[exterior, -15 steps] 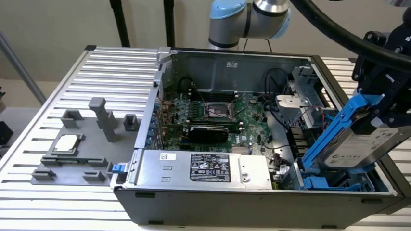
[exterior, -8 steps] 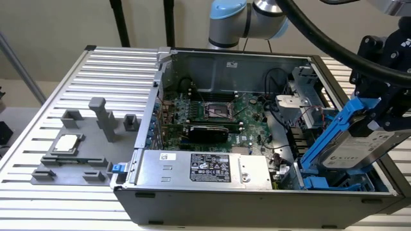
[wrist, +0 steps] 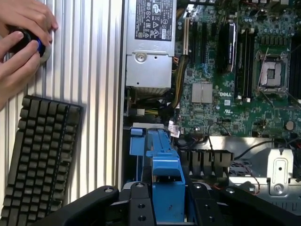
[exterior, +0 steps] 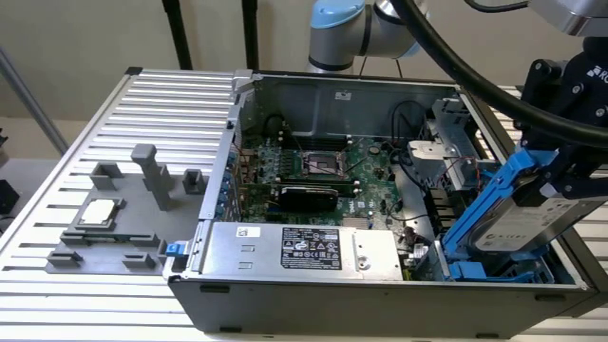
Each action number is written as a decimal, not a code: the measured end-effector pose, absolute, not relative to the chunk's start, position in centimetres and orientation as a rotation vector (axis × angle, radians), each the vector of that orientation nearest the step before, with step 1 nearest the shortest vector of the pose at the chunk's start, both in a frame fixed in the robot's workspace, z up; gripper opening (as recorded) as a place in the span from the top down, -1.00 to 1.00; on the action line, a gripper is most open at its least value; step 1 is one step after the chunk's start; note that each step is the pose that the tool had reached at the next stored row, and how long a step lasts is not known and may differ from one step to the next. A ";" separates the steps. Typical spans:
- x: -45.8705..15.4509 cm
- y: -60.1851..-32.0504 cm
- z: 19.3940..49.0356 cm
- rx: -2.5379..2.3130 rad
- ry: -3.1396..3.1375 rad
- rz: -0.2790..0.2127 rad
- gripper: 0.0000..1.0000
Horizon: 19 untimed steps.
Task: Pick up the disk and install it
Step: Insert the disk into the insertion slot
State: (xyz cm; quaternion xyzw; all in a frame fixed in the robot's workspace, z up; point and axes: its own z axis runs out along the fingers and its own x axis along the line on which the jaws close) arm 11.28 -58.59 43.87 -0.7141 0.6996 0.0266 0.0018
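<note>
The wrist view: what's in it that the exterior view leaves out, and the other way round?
The wrist view adds a black keyboard on the ribbed table beside the computer case, and a person's hands on a small black round object. The exterior view adds a grey fixture holding a square silver chip, and the arm's blue-capped joint behind the case. Both share the open case, its green motherboard, its silver power supply, and the gripper shut on the disk in its blue bracket.
</note>
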 end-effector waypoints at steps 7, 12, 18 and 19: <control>11.3 -58.6 43.5 -2.244 2.192 0.084 1.00; 11.3 -58.6 43.2 -2.245 2.190 0.085 1.00; 11.3 -58.6 42.8 -2.243 2.185 0.092 1.00; 11.3 -58.6 42.7 -2.243 2.185 0.093 1.00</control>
